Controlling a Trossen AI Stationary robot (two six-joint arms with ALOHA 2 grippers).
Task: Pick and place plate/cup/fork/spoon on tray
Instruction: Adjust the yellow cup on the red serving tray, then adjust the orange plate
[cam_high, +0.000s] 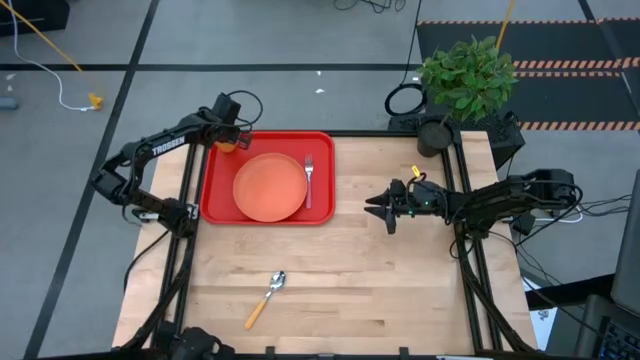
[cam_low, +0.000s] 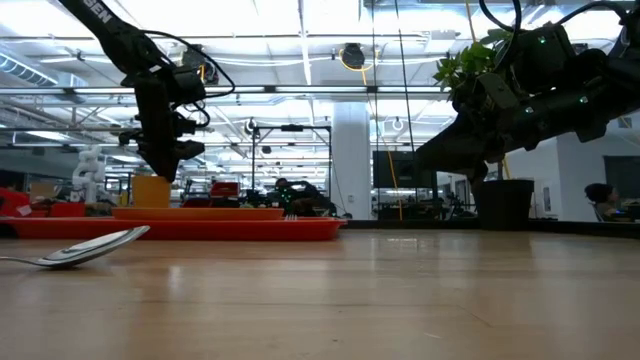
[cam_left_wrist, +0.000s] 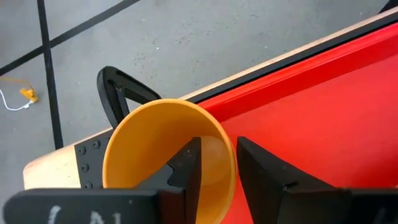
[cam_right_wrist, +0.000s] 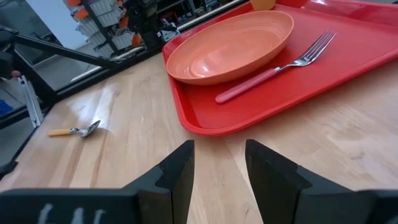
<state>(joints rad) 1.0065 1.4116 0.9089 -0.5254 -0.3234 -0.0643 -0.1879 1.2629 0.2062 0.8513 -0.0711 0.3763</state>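
The left gripper (cam_left_wrist: 214, 165) straddles the cup's (cam_left_wrist: 158, 134) rim, one finger inside, as it stands in the tray's (cam_high: 215, 190) corner. The right gripper (cam_high: 383, 207) waits open beside the tray.

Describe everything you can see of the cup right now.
The cup is a small yellow-orange cylinder, plastic by its look, upright with its open mouth up. It stands in the tray's far left corner, beside the plate. The left hand straddles its rim, one finger inside and the other outside the wall. Whether the fingers press the wall cannot be told.
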